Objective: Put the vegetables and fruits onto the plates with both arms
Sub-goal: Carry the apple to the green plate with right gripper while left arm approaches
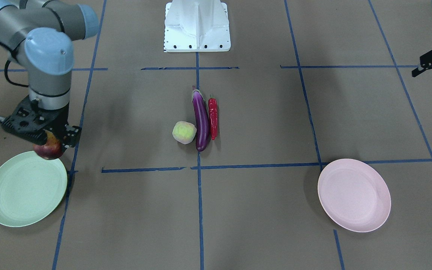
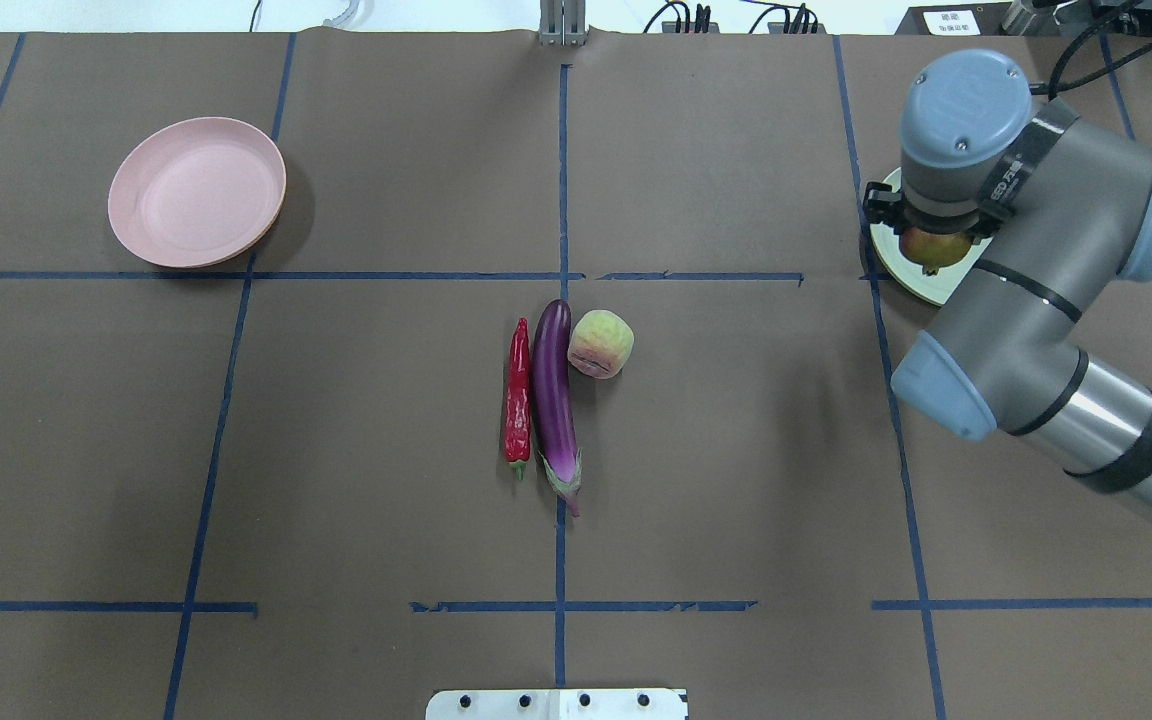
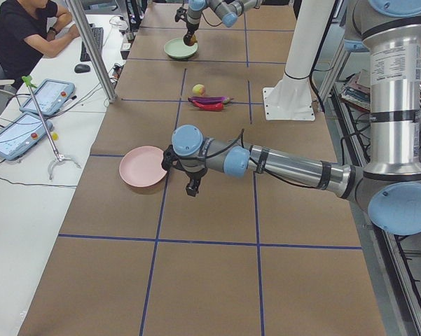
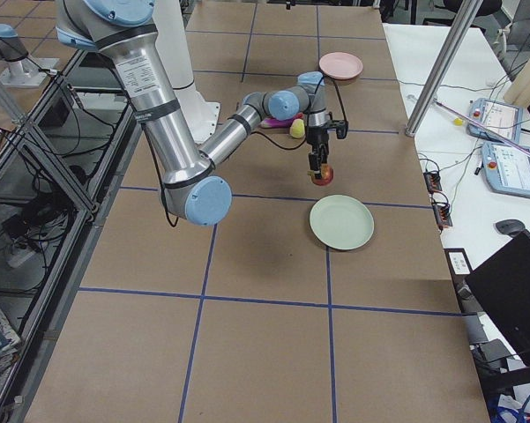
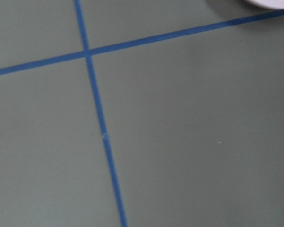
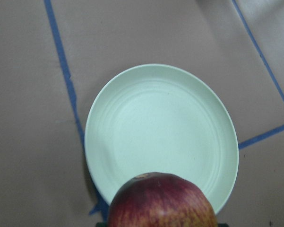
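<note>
My right gripper (image 1: 51, 144) is shut on the red-and-yellowish pomegranate (image 1: 49, 149) and holds it above the near rim of the mint green plate (image 1: 26, 189). The right wrist view shows the pomegranate (image 6: 163, 201) over the plate's edge (image 6: 160, 127). The purple eggplant (image 1: 201, 120), red chili pepper (image 1: 213, 118) and peach (image 1: 184, 132) lie side by side at the table's middle. The pink plate (image 1: 354, 195) holds nothing. My left gripper (image 1: 426, 80) hangs above the table near the pink plate, open and holding nothing.
The white robot base (image 1: 197, 26) stands at the table's robot side. Blue tape lines cross the brown table. An operator (image 3: 28, 31) sits at a side desk with tablets, and a metal pole (image 3: 91, 49) stands at the table's edge.
</note>
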### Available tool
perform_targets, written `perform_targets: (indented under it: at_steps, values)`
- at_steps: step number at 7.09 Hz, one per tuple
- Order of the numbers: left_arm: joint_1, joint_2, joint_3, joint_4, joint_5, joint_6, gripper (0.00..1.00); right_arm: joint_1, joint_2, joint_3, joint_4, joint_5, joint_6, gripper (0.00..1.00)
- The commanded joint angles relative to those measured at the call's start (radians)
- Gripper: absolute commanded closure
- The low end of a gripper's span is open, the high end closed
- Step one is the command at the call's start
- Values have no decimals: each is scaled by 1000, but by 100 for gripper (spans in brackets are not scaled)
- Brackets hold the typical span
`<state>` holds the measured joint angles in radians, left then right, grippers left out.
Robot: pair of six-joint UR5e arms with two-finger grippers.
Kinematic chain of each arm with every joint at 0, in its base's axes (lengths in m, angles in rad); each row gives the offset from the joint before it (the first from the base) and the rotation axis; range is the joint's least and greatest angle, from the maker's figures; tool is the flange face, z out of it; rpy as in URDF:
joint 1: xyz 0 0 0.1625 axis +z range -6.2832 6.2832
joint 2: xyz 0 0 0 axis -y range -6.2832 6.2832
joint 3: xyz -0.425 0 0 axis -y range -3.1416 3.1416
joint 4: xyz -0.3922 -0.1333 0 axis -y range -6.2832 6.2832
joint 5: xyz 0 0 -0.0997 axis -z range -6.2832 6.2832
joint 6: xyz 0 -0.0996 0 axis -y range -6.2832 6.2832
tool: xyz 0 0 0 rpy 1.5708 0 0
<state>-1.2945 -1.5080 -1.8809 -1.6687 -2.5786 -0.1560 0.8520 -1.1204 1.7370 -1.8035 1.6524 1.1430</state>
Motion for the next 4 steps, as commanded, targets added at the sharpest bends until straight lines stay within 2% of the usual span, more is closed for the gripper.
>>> perform_targets:
  at_steps: [1,2,3,4]
  values:
    - [240,-203,18,-94,27,-337,0,103,-1,-228,230,4,-119,99]
    - [382,-312,43,-95,158,-493,0,145,1,-310,290,10,-194,99]
    - [508,-427,54,-100,395,-713,0,145,-10,-326,353,48,-198,85]
    - [647,-534,96,-103,499,-864,0,147,-13,-314,371,84,-193,1]
